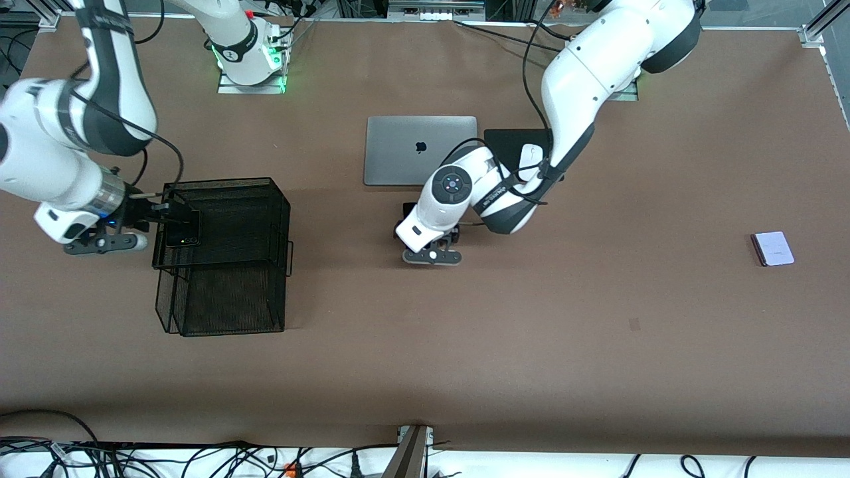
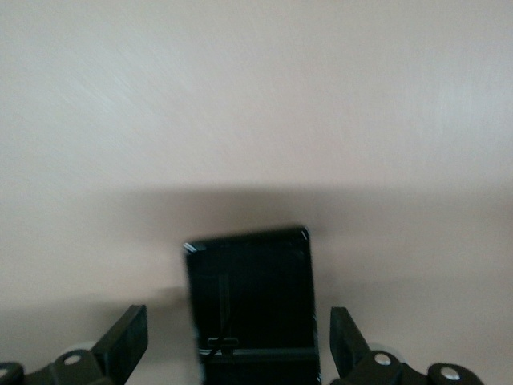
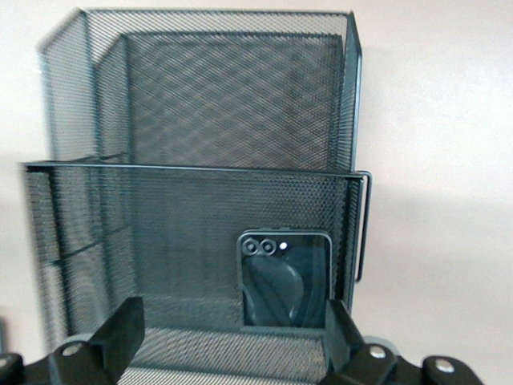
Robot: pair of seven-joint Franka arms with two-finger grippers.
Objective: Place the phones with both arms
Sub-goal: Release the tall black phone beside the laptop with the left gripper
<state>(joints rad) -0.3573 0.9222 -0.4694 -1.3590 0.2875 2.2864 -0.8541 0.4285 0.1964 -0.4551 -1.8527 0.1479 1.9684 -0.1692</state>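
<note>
Front view: three phones; left claw (image 1: 432, 240) and right claw (image 1: 154, 222) both gape, holding nothing

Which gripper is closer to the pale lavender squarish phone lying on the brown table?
Left. The left gripper is mid-table beside the silver laptop; the right gripper is at the black mesh tray, farther from the lavender phone.

Flip phone (image 1: 183, 234) in mesh tray (image 1: 226, 199)

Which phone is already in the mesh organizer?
The small black flip phone with two camera lenses lies in the organizer's upper tray. The long black phone is on the table by the laptop; the lavender one lies alone toward the left arm's end.
</note>
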